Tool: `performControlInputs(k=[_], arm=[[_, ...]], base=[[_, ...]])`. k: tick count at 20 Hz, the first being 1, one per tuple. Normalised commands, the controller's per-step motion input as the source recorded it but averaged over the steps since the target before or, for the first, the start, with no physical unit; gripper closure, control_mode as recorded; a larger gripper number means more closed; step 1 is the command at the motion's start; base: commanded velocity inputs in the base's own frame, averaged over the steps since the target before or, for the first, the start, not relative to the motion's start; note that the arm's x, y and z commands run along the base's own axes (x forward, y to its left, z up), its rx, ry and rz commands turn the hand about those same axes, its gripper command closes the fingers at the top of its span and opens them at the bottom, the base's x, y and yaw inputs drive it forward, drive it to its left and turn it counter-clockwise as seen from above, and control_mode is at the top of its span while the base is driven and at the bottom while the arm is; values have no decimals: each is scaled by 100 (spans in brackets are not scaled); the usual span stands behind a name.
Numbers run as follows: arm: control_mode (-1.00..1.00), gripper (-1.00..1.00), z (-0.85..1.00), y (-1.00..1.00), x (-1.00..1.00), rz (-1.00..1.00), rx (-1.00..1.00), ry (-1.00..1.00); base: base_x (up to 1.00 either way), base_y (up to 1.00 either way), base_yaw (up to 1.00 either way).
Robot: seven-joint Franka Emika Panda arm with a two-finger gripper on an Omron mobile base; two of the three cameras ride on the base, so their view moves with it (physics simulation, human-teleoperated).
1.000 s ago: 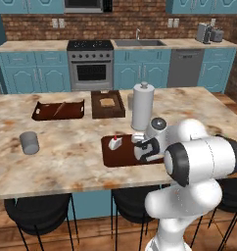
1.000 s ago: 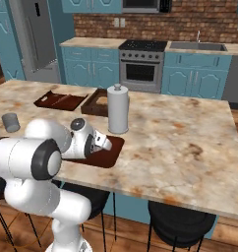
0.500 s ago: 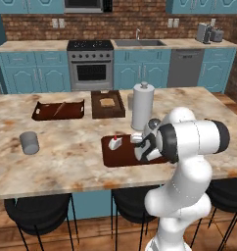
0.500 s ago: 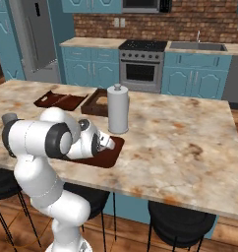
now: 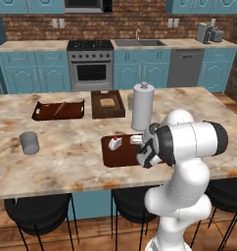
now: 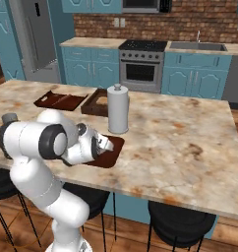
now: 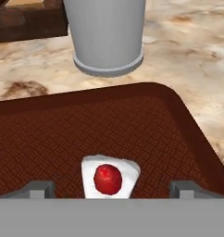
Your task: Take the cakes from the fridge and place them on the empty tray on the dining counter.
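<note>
I find the gripper (image 7: 109,190) spread wide, a cake (image 7: 109,177) resting on the empty tray (image 7: 178,120) between its tips. I'd lift straight up, avoiding the grey canister (image 7: 108,34) behind the tray.

Rendered scene, evenly and brightly lit; no single light source evident. Both base views: soft, low detail, slightly blurry textures on the marbled surface (image 5: 76,152). No visible shadow under the white cylinder (image 5: 142,106). Robot arm (image 6: 40,142) shaded smoothly, darker on its underside. No glare or hot spots on the metal stove (image 5: 90,63). Hand view: tray (image 7: 63,134) weave sharp at centre, the surface beyond toward 12 o'clock blotchy and soft. No edge distortion noticed.
</note>
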Motion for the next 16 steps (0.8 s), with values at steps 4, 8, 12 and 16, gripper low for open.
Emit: performControlInputs(k=[4, 8, 12, 16], arm=[[-100, -100, 100, 0, -37, 0, 1, -20], [-100, -100, 100, 1, -33, 0, 7, -4], [-100, -100, 100, 5, -11, 0, 7, -4], [-100, -100, 100, 2, -11, 0, 4, -2]], base=[[0, 0, 0], [0, 0, 0], [0, 0, 0], [0, 0, 0]])
